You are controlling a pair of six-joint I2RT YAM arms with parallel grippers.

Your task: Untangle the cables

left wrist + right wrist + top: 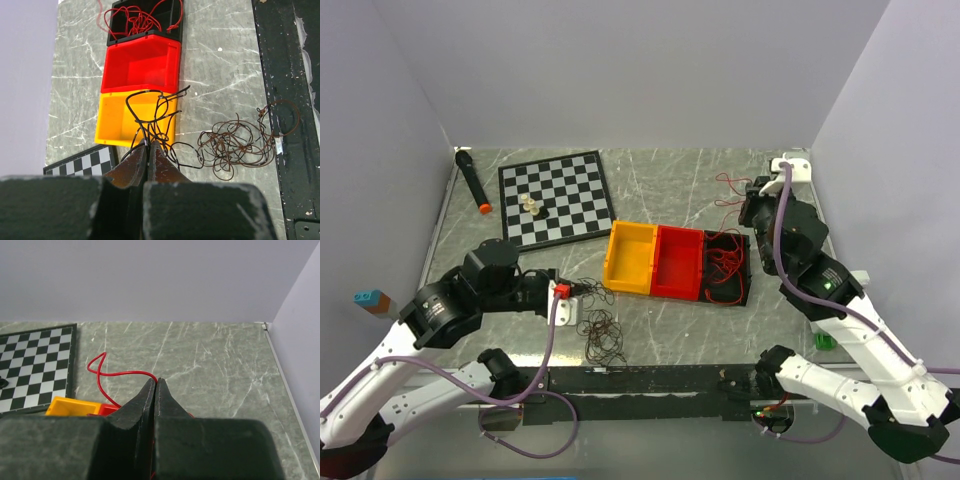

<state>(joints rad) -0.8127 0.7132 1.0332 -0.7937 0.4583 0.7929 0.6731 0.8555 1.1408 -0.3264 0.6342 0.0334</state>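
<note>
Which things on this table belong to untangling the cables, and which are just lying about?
Belong to the job:
red cables, pinched by the right gripper
black cables, pinched by the left gripper

Just lying about:
chessboard
chess pieces
microphone
yellow bin
red bin
black bin, though some red cables lie in it
</note>
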